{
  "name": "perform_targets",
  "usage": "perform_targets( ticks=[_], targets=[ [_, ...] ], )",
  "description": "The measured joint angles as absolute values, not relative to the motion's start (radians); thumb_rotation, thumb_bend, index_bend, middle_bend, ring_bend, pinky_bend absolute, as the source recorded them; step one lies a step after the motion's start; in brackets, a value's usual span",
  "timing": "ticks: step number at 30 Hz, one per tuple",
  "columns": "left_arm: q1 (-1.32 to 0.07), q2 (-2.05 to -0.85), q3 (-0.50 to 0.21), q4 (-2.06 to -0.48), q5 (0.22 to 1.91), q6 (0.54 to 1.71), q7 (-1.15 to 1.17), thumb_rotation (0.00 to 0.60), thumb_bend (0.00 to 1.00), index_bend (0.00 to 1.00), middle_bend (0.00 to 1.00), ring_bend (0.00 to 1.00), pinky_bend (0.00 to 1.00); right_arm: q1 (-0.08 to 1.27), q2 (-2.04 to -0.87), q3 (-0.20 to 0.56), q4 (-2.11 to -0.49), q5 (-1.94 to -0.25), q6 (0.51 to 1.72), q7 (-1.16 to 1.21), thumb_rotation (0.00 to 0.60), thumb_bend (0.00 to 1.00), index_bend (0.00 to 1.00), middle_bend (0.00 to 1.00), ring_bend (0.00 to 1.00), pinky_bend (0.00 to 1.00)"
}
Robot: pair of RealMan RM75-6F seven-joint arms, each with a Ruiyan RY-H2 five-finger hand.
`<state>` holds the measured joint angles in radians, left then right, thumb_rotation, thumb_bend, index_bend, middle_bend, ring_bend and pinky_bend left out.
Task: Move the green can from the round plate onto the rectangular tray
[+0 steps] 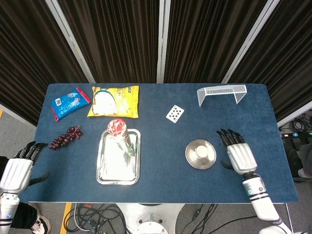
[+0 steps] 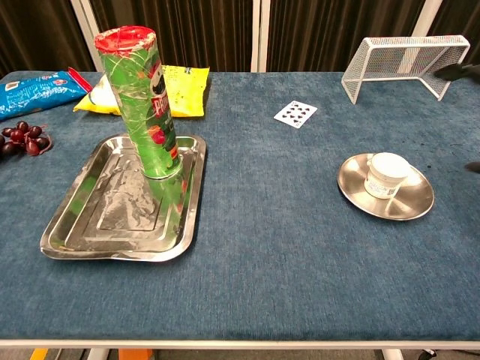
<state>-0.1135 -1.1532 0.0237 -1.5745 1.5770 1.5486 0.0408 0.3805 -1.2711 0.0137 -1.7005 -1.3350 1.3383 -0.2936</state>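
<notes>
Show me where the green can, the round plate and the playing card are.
green can (image 2: 142, 112), chest view, middle of its side wall.
round plate (image 2: 409, 211), chest view, bare rim at front right.
playing card (image 2: 295, 113), chest view, centre of its face.

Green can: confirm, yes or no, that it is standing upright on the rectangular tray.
Yes, the green can stands upright with its base at the back of the rectangular tray.

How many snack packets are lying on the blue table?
2, both at the far left: a blue packet nearest the corner and a yellow bag beside it, behind the green can. None looks hidden.
</notes>
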Motion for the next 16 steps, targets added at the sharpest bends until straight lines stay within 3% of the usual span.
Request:
perform_targets(
  ticks=[6,16],
  targets=[
    [-0.073,-1.220,0.008,-1.490,1.581,1.624,0.089,0.600,0.10,0.09,0.14,0.06,0.23,0.170,-1.258,-0.039,-1.602,-1.395,1.577,-0.163,0.600,0.10,0.00,0.00,0.00,0.00],
    [-0.060,-1.236,0.010,-1.471,1.558,1.585,0.086,0.600,0.08,0.08,0.13,0.05,0.20,0.049,-1.283,-0.024,-1.445,-1.372,1.623,-0.004,0.600,0.10,0.00,0.00,0.00,0.00]
  ],
)
